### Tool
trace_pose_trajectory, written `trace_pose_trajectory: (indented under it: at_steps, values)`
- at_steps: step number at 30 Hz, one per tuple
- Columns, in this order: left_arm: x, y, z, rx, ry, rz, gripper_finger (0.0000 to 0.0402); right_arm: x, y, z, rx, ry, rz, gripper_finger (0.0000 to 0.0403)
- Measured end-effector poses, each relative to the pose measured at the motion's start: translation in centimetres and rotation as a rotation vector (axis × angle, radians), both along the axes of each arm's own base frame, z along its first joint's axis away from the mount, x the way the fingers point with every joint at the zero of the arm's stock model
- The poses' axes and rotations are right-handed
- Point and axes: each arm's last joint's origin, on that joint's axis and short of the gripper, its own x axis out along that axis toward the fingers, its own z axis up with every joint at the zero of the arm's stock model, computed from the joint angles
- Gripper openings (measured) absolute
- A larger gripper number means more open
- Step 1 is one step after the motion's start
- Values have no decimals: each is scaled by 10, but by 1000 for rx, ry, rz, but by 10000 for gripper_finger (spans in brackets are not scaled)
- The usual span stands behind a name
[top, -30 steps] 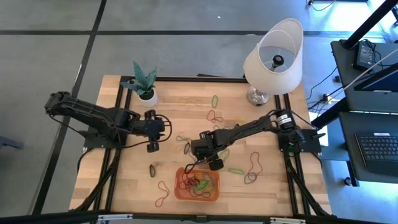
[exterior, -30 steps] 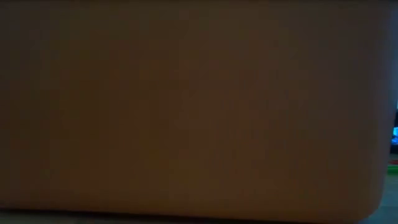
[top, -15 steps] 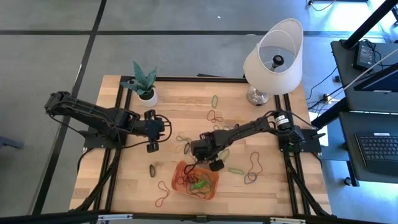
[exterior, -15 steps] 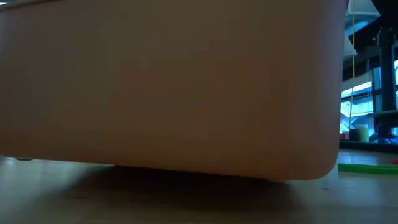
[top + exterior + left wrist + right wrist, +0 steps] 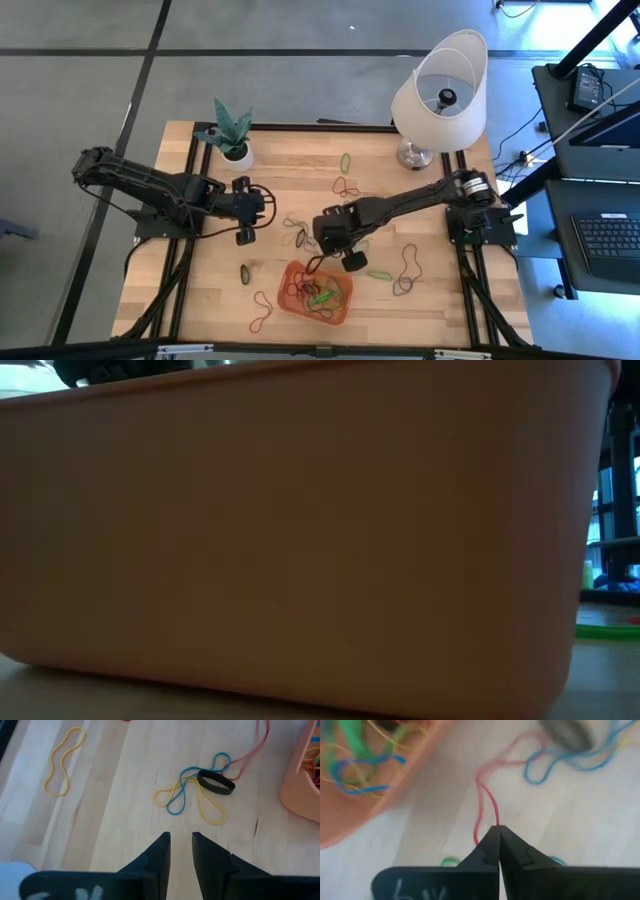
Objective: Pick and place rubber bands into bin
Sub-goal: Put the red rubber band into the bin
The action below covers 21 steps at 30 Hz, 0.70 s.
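While my right pincer (image 5: 498,831) clenches on a red rubber band (image 5: 487,795) just beside the orange bin (image 5: 318,292), I judge that thin loop could slip free or snag the bin's rim.

Legible text: none. Pale marks, possibly handwritten characters, stand on the dark body of the left gripper (image 5: 180,851) and of the right gripper (image 5: 498,846) in the wrist views; too blurred to read. No legible labels, brands or numbers elsewhere.
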Motion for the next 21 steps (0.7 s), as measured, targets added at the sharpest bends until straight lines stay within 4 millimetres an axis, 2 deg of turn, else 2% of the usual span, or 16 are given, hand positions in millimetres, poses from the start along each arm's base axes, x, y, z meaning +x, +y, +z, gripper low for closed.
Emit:
trace_pose_trajectory:
  at_steps: [7, 12, 16, 21]
  values:
    - [0, 0, 0, 2, 0, -2, 75, -23, 2, 57, 31, -134, -73, 2]
    - [0, 0, 0, 21, 2, -30, 75, -39, 16, 91, 74, -260, -167, 1]
    - [1, 0, 1, 15, -13, -23, 75, -48, 32, 110, 145, -365, -225, 1]
    - [1, 0, 1, 34, -4, -50, 75, -44, 56, 120, 249, -508, -328, 0]
